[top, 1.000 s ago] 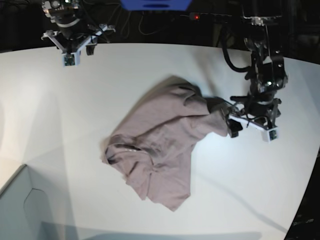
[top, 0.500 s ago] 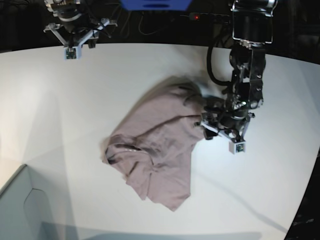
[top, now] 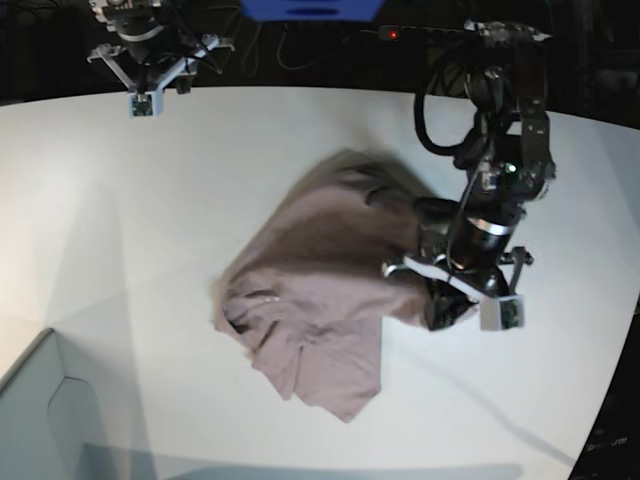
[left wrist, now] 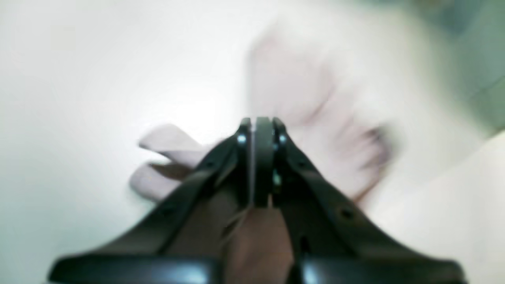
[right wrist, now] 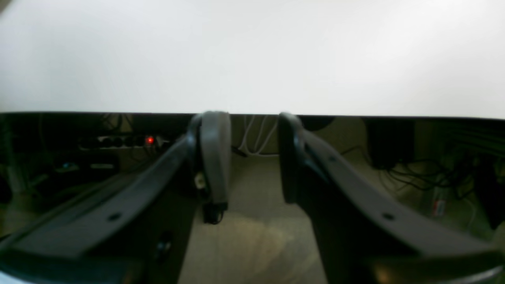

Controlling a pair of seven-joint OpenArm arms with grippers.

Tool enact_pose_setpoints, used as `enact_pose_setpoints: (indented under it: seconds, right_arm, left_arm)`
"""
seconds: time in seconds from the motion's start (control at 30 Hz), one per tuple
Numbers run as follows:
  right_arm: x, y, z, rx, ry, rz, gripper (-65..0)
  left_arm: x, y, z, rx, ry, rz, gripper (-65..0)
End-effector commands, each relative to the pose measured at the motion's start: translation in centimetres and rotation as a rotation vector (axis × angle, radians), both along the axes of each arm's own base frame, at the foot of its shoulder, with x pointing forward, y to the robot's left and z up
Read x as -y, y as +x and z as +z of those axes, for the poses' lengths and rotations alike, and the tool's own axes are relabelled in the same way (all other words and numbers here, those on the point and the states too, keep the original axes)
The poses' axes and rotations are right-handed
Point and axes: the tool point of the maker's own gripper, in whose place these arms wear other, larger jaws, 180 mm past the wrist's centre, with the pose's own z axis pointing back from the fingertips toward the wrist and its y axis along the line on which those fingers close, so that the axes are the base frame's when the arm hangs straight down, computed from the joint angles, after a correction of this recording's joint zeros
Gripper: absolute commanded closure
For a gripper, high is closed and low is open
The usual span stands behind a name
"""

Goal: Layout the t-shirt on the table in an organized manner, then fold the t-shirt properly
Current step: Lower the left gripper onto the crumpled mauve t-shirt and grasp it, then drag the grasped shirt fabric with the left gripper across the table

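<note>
**A:** Where does the t-shirt (top: 320, 290) lie?

**B:** Crumpled near the middle of the table (top: 90, 200), its long axis running from about one o'clock down to seven o'clock in the base view. The fabric is soft, matte, dusty mauve, bunched in folds; a flap droops at the near end and the collar region sits at the nine o'clock side.

**A:** And relative to the pincers?

**B:** The left gripper (top: 440, 285) is at the shirt's three o'clock edge, right on the cloth. In the left wrist view its jaws are pressed together with mauve fabric pinched between them (left wrist: 258, 165), so it is clenched on the t-shirt. The bulk of the garment spreads away from it toward nine o'clock.

**A:** The other arm?

**B:** The right gripper (top: 150, 85) hangs well apart at eleven o'clock, by the table's far edge. Its dark curved fingers (right wrist: 215, 154) stand parted with nothing between them.

**A:** So which arm matters for the next move?

**B:** The left, I'd judge: it should lift and carry that bunched edge across the shirt toward nine o'clock.
</note>
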Motion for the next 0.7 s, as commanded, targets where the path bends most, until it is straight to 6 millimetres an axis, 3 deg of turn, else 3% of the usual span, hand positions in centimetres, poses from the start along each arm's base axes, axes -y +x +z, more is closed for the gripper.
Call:
enact_pose_setpoints:
  seconds: [0.0,0.07,0.17,0.37,0.53,0.67]
  right_arm:
    - [0.1,0.2,0.5,0.021,-0.002,0.005,-20.7]
    - [0.1,0.1,0.5,0.020,-0.002,0.005,-20.7]
    - [0.2,0.0,0.4,0.017,-0.004,0.003,-20.7]
    - [1.9,-0.3,0.5,0.013,-0.036,-0.040,-20.7]
    - [3.9,-0.8,0.5,-0.003,-0.073,-0.077,-20.7]
    - [4.6,-1.6,0.2,-0.050,-0.084,-0.097,-20.7]
  left_arm:
    - [1.2,-0.3,2.3,0.069,-0.024,-0.028,-0.1]
    - [3.7,-1.4,3.3,0.088,-0.046,-0.090,-0.1]
    - [9.2,-3.1,3.6,0.094,-0.077,-0.238,-0.1]
    - [17.7,-6.5,4.9,0.174,-0.144,-0.465,-0.1]
    - [22.9,-9.1,5.6,0.212,-0.163,-0.630,-0.1]
    - [25.9,-10.8,6.8,0.274,-0.172,-0.736,-0.1]
